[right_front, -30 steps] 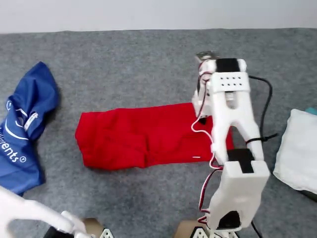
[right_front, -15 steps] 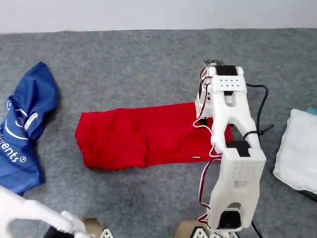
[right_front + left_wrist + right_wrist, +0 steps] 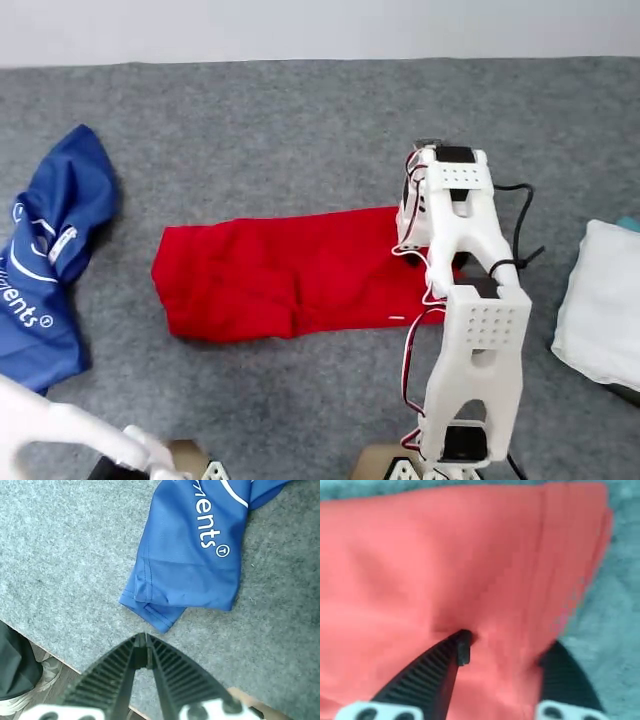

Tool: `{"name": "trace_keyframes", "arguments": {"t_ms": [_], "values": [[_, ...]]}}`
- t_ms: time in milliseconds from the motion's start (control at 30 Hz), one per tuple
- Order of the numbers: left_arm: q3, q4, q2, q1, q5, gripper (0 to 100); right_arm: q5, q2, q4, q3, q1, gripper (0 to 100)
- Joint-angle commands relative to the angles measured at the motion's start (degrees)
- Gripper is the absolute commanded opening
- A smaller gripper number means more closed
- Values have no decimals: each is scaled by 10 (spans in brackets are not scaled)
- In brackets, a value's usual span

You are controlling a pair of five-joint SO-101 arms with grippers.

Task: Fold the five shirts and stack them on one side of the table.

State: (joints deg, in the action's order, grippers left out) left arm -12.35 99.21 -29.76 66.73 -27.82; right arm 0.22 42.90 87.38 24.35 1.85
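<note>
From above, on the grey tabletop [image 3: 280, 130]: red shirt [image 3: 280, 280] at the middle, folded into a long band lying left to right; blue shirt [image 3: 50, 260] crumpled at the left edge, well apart from it; folded white cloth [image 3: 600, 300] at the right edge. White right arm [image 3: 470, 330] bent from the near edge over the red shirt's right end, wrist down at the fabric. Part of the left arm [image 3: 60, 430] at the near left corner. From the left wrist: left pincer [image 3: 145, 652] clenched, tips meeting with nothing between them, hovering above bare grey felt near the tabletop's edge, just short of a sleeve hem of the blue shirt with its white lettering. From the right wrist: right pincer [image 3: 505, 652] partly open and closing, fingers spread and set down on the red shirt, fabric puckered at one fingertip [image 3: 464, 652], grey tabletop showing beside the shirt's hemmed edge.
</note>
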Motion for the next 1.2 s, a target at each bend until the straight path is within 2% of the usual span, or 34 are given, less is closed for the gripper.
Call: {"name": "trace_keyframes", "arguments": {"t_ms": [0,300,800,933,1167], "values": [[2,12,-17,-2,-5,9,42,-3,18,5,3,6],[3,12,-17,-2,-5,9,64,-72,55,25,-29,10],[3,13,-17,-2,-4,8,248,-104,28,30,-206,10],[3,13,-17,-2,-4,8,274,-107,50,31,-201,10],[11,12,-18,-35,-5,8,312,-140,136,45,-101,10]]}}
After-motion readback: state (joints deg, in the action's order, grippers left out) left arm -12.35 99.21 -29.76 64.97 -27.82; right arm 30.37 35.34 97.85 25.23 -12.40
